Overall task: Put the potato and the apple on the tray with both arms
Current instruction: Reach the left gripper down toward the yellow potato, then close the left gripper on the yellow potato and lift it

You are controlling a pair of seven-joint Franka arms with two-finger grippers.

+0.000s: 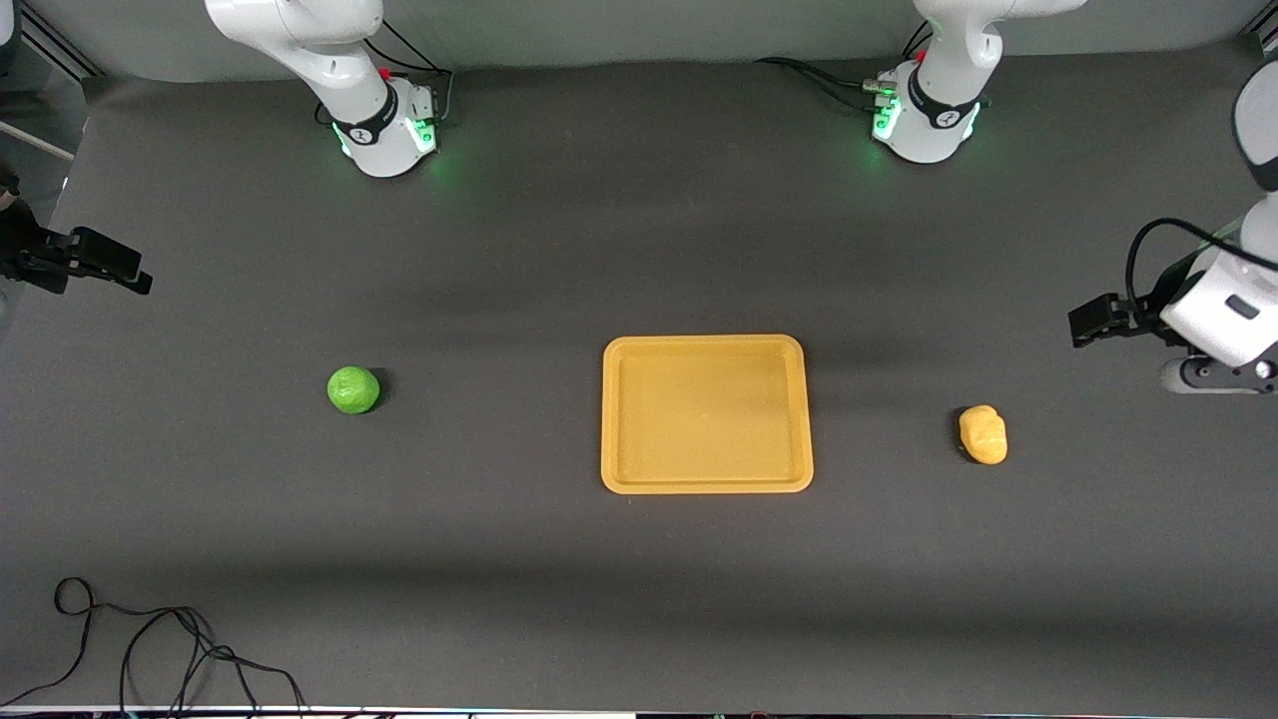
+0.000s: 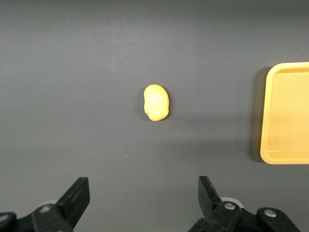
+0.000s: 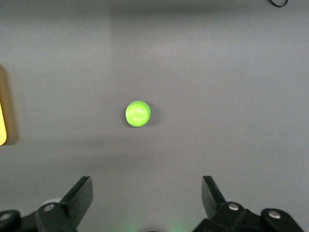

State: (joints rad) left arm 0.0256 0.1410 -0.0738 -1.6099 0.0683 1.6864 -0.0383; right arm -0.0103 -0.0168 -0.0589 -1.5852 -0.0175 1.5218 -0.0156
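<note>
The green apple (image 1: 353, 389) lies on the dark table toward the right arm's end. The yellow-orange potato (image 1: 983, 434) lies toward the left arm's end. The empty orange-yellow tray (image 1: 707, 343) sits between them at mid-table. My left gripper (image 1: 1086, 325) is open and empty, up in the air at the table's edge near the potato. Its wrist view shows the potato (image 2: 156, 102) out past the open gripper (image 2: 144, 186), with the tray's rim (image 2: 266, 116) at the side. My right gripper (image 1: 135, 277) is open and empty over its end of the table. Its wrist view shows the apple (image 3: 138, 113) ahead of the gripper (image 3: 146, 186).
A loose black cable (image 1: 150, 639) lies on the table at the corner nearest the front camera, at the right arm's end. The two arm bases (image 1: 389, 130) (image 1: 924, 120) stand along the edge farthest from the camera. A sliver of the tray (image 3: 2, 130) shows in the right wrist view.
</note>
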